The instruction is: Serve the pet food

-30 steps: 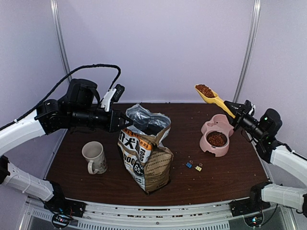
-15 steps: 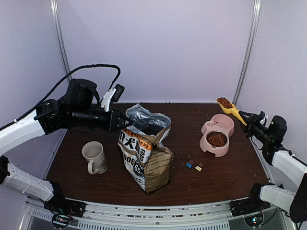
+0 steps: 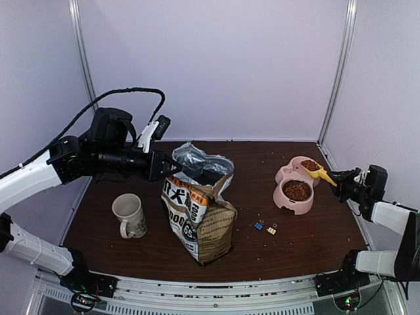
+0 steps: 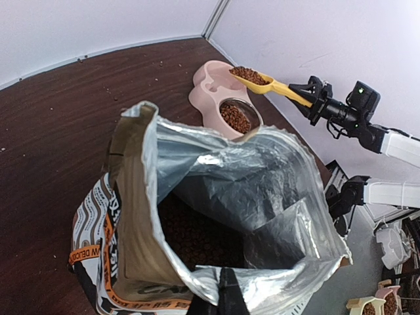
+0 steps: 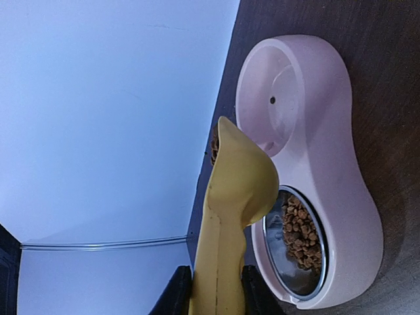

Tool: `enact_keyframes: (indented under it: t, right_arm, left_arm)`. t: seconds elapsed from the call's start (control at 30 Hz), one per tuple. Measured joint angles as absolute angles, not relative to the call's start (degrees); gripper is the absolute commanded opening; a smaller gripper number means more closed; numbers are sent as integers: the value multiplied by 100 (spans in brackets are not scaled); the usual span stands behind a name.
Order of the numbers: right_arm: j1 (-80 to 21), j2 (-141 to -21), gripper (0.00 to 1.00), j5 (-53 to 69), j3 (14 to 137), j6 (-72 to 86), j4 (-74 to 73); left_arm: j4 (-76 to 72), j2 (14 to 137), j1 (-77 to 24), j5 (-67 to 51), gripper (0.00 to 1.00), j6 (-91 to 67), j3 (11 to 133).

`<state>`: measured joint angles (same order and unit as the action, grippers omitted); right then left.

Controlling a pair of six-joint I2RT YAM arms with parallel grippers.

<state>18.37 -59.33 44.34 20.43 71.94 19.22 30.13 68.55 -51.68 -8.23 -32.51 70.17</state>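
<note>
Pet food (image 3: 310,165): reddish-brown pellets, heaped in a yellow scoop (image 3: 319,172) that is held about level over the far basin of a pink feeder (image 3: 286,176). More is seen in the feeder's near metal bowl and deep inside the bag (image 3: 200,220).
Right gripper (image 3: 342,178): clamped on the scoop's handle.
Left gripper (image 3: 168,168): pinched together on the bag's opened rim; the bag is stood upright on the table (image 3: 295,243).
Mug (image 3: 128,214): set left of the bag, apart from it.
Small clips (image 3: 266,227): laid between bag and feeder.
</note>
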Motion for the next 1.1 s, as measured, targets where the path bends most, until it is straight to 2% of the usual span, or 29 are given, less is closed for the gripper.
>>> enact_keyframes:
  t: [0.4,1.1]
  right_arm:
    - [2029,-6401,6,4342,3028,5730,360]
    - [2032,-6932,6,3833,4442,4176,-1577]
  left_arm:
    - [3015,6858,-5168,-862,0,-3170,7017]
    - [3015,6869,-5166,-873,0,-3061,7019]
